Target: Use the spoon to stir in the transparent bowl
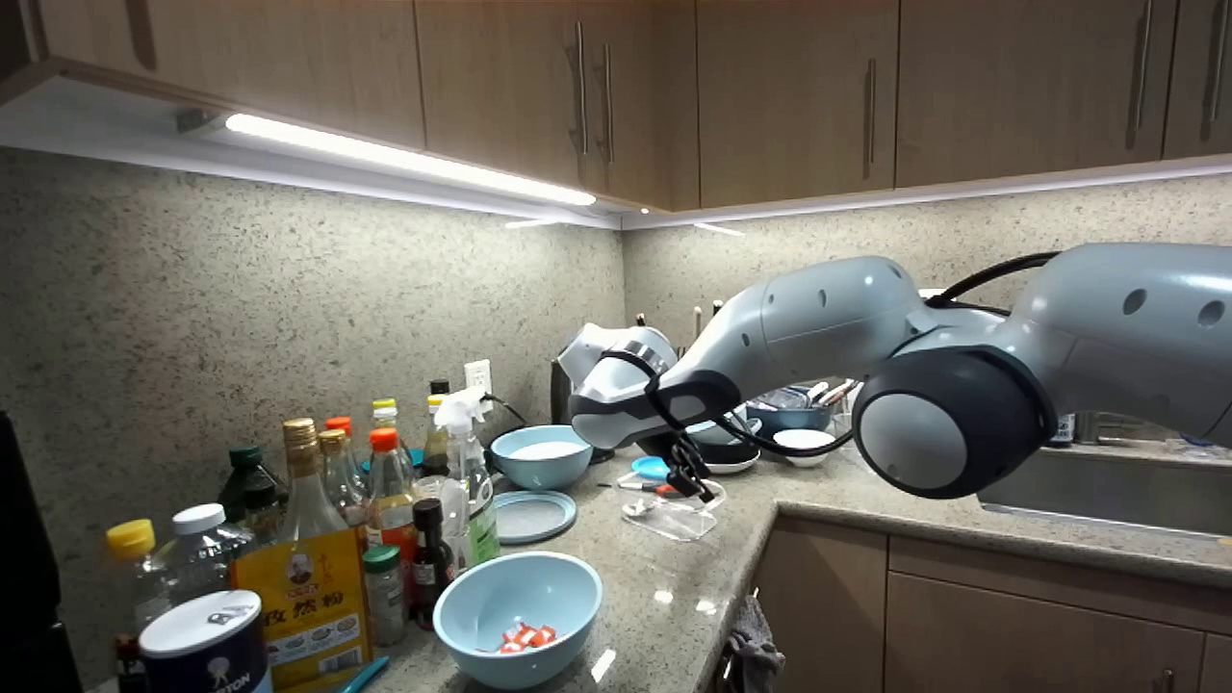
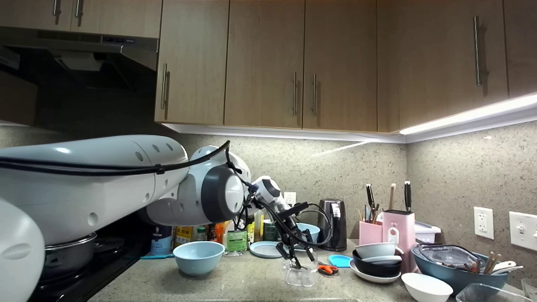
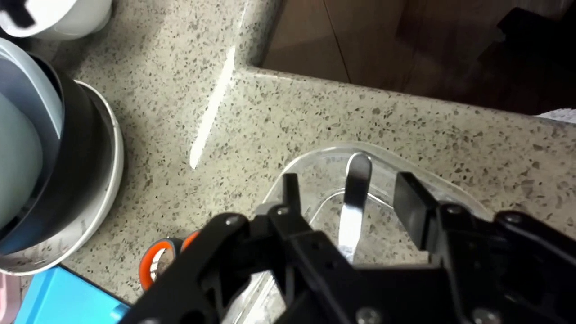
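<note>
- Low in the wrist frame, the gripper (image 3: 351,198) had its fingers parted.
- Right of centre, the spoon (image 3: 351,222) showed between them, within the transparent bowl (image 3: 324,174).

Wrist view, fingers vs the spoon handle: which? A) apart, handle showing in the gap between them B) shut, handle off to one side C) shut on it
A: in the wrist view the fingers stand apart, and part of the transparent bowl shows between the spoon handle and each of them.
</note>
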Robot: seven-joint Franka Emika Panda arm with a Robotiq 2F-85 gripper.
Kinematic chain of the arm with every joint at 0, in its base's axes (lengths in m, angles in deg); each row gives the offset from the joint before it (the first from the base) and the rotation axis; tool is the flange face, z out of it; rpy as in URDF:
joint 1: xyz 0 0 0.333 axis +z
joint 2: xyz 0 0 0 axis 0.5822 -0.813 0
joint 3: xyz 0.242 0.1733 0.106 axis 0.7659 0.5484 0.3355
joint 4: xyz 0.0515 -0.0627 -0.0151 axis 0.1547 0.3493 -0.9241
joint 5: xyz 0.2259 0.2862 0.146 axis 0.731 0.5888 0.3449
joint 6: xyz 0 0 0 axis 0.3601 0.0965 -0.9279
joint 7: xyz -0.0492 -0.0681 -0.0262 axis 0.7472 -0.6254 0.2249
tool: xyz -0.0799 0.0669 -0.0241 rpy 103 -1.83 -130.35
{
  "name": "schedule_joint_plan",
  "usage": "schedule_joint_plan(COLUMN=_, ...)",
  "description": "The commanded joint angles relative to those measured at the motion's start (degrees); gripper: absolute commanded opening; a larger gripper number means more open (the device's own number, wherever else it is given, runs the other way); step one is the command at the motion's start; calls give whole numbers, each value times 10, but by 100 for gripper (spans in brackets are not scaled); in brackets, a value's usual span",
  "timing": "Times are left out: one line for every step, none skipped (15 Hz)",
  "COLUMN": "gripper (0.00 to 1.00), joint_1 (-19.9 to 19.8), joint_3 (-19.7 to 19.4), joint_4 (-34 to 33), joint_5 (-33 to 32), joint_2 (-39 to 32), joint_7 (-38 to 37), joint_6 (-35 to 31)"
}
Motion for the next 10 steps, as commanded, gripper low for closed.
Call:
schedule_joint_plan(gripper=84, joint_1=5, joint_3=-3, joint_4=-21, joint_5=-1, joint_2=-13, joint_7=21, joint_6=19)
schedule_joint_plan(gripper=89, joint_1=7, joint_3=-3, joint_4=-21, joint_5=-2, joint_2=-14, joint_7=20, joint_6=22)
schedule_joint_plan(gripper=95, joint_1=10, joint_3=-4, joint_4=-21, joint_5=-3, joint_2=-16, joint_7=20, joint_6=24)
schedule_joint_plan(gripper=98, joint_1=12, joint_3=-5, joint_4=-21, joint_5=-4, joint_2=-16, joint_7=20, joint_6=28)
schedule_joint_plan(gripper=100, joint_1=15, joint_3=-5, joint_4=-21, joint_5=-4, joint_2=-18, joint_7=20, joint_6=31)
schedule_joint_plan(gripper=100, joint_1=17, joint_3=-5, joint_4=-21, joint_5=-4, joint_2=-19, joint_7=20, joint_6=35)
schedule_joint_plan(gripper=100, joint_1=19, joint_3=-6, joint_4=-22, joint_5=-4, joint_2=-21, joint_7=19, joint_6=39)
schedule_joint_plan(gripper=100, joint_1=21, joint_3=-6, joint_4=-22, joint_5=-4, joint_2=-22, joint_7=20, joint_6=41)
schedule_joint_plan(gripper=100, joint_1=24, joint_3=-8, joint_4=-23, joint_5=-5, joint_2=-23, joint_7=20, joint_6=43)
schedule_joint_plan(gripper=100, joint_1=25, joint_3=-9, joint_4=-23, joint_5=-5, joint_2=-24, joint_7=21, joint_6=44)
